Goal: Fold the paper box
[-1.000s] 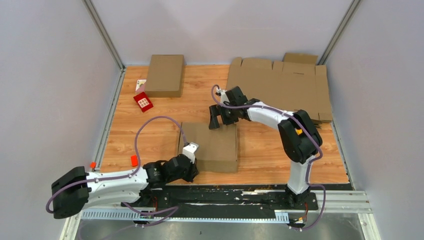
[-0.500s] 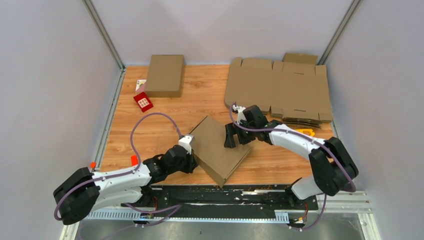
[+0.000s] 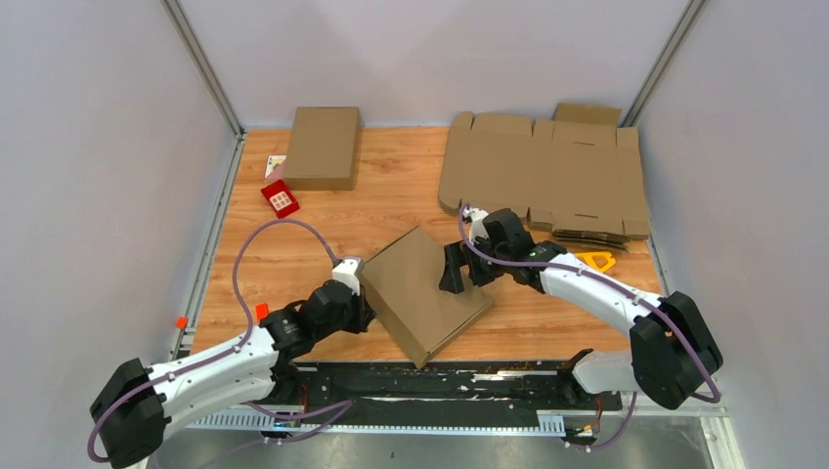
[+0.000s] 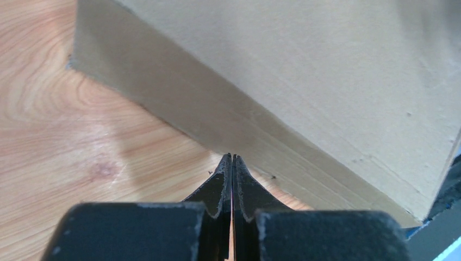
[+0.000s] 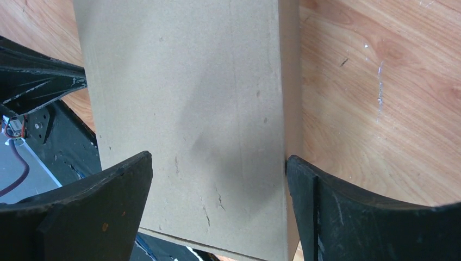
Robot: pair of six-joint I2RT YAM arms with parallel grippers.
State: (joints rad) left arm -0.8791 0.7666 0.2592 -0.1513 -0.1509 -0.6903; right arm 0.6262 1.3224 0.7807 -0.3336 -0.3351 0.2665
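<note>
A closed brown paper box (image 3: pixel 426 290) lies turned at an angle near the table's front edge. It fills the left wrist view (image 4: pixel 304 81) and the right wrist view (image 5: pixel 190 119). My left gripper (image 3: pixel 358 293) is shut and empty, its tips (image 4: pixel 232 157) against the box's left side wall. My right gripper (image 3: pixel 457 274) is open over the box's right corner, one finger (image 5: pixel 348 212) beside the box's edge, the other finger (image 5: pixel 92 206) above the lid.
A second folded box (image 3: pixel 322 147) stands at the back left, a small red card (image 3: pixel 281 199) beside it. Flat unfolded cardboard sheets (image 3: pixel 545 171) lie at the back right. A yellow tool (image 3: pixel 594 260) lies right of my right arm.
The box has turned from square to diagonal and slid toward the front. My right gripper moved toward the front with it. My left gripper moved toward the back along the box's side.
</note>
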